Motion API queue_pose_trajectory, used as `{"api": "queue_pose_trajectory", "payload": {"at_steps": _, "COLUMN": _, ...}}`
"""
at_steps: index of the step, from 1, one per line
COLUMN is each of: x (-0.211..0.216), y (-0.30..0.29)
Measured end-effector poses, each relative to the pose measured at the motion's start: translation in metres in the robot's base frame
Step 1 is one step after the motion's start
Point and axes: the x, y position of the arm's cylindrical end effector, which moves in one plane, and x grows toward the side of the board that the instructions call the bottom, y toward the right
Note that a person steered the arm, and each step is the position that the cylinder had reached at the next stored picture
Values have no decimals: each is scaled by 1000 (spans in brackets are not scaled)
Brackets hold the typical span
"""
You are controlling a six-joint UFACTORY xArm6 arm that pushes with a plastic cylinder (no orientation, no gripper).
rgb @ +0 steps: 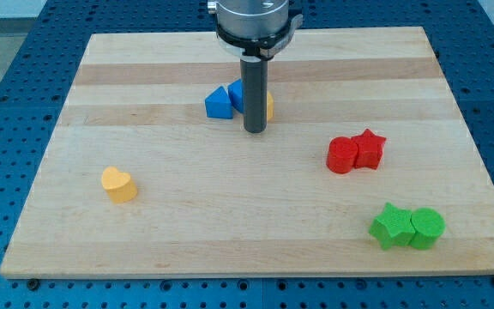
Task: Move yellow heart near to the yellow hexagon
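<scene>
progress looks nil: yellow heart (119,184) sits at the view's lower left, well apart from the yellow hexagon (268,106), which is mostly hidden behind my tip (255,130) beside two blue blocks (224,100). no pincer here, only a rod; the whole push remains.

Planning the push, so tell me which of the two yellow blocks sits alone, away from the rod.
The yellow heart, alone at the view's lower left. The other yellow block peeks from behind my tip, beside the blue blocks.

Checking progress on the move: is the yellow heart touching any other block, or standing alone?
Standing alone. The yellow heart sits at the view's lower left with bare wood all round it, far from my tip.
</scene>
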Motion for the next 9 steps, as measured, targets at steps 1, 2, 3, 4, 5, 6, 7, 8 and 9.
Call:
{"api": "queue_pose_trajectory", "payload": {"at_steps": 1, "x": 35, "y": -6}}
{"api": "queue_pose_trajectory", "payload": {"at_steps": 2, "x": 91, "y": -24}}
{"api": "queue_pose_trajectory", "payload": {"at_steps": 3, "x": 130, "y": -113}}
{"api": "queue_pose_trajectory", "payload": {"at_steps": 4, "x": 143, "y": -212}}
{"api": "queue_pose_trajectory", "payload": {"at_steps": 5, "x": 137, "y": -257}}
{"api": "queue_pose_trajectory", "payload": {"at_steps": 6, "x": 131, "y": -228}}
{"api": "queue_pose_trajectory", "payload": {"at_steps": 7, "x": 101, "y": -221}}
{"api": "queue_pose_trajectory", "payload": {"at_steps": 8, "x": 99, "y": -193}}
{"api": "queue_pose_trajectory", "payload": {"at_steps": 9, "x": 99, "y": -173}}
